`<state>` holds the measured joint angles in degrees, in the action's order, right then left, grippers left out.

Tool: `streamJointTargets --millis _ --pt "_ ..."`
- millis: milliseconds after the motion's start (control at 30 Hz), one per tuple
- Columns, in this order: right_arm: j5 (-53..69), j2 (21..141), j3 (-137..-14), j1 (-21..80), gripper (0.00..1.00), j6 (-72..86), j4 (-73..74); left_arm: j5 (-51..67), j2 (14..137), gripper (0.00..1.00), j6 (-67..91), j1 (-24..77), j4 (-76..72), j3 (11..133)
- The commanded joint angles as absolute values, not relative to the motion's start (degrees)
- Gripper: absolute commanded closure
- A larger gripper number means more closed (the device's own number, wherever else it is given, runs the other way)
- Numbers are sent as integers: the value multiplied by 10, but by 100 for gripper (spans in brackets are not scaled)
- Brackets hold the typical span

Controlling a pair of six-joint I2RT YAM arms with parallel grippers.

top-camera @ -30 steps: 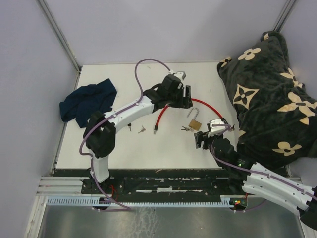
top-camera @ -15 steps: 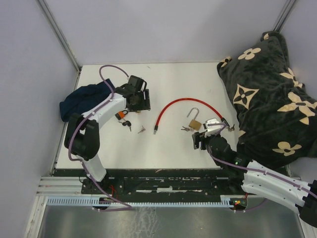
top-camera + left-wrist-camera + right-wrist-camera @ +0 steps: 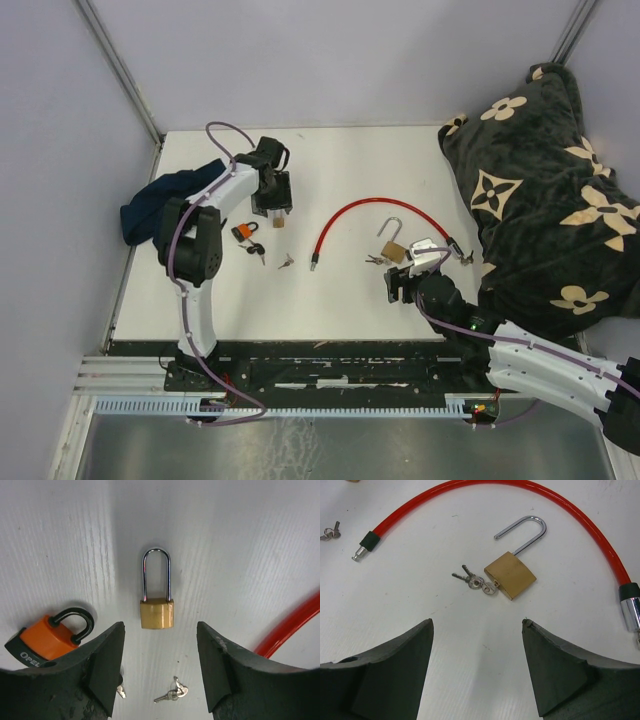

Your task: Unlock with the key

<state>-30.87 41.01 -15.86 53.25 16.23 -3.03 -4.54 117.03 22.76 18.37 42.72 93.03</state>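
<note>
A small brass padlock (image 3: 156, 614) with a long shackle, shut, lies flat just ahead of my left gripper (image 3: 159, 632), which is open and empty above it (image 3: 272, 203). A loose key bunch (image 3: 171, 694) lies between the fingers, lower down. An orange padlock (image 3: 49, 636) sits to the left. A bigger brass padlock (image 3: 511, 574), its shackle swung open, lies with keys (image 3: 473, 580) at its base, ahead of my open, empty right gripper (image 3: 477, 622), also seen from above (image 3: 398, 285).
A red cable lock (image 3: 362, 207) arcs between the two brass padlocks (image 3: 470, 487). A dark blue cloth (image 3: 160, 205) lies at the table's left edge. A black flowered blanket (image 3: 540, 190) is heaped at the right. Another key (image 3: 260, 254) lies near the orange padlock (image 3: 243, 233).
My left arm has swung left from over the red cable to above the small brass padlock, and its jaws have narrowed a little. The right arm has barely moved.
</note>
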Motion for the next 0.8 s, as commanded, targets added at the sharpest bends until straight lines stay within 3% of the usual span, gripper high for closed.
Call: streamJointTargets --millis 0,233,533,767 --pt "-308 407 -176 535 20 160 -57 -63 1202 36 188 180 464 982" --pt "-304 424 -181 535 20 157 -61 -64 1233 44 183 180 468 983" --pt "-295 439 -183 535 20 161 -70 -49 1222 71 185 197 467 947" --pt "-284 436 -180 536 20 168 -73 -41 1176 71 239 248 455 868"
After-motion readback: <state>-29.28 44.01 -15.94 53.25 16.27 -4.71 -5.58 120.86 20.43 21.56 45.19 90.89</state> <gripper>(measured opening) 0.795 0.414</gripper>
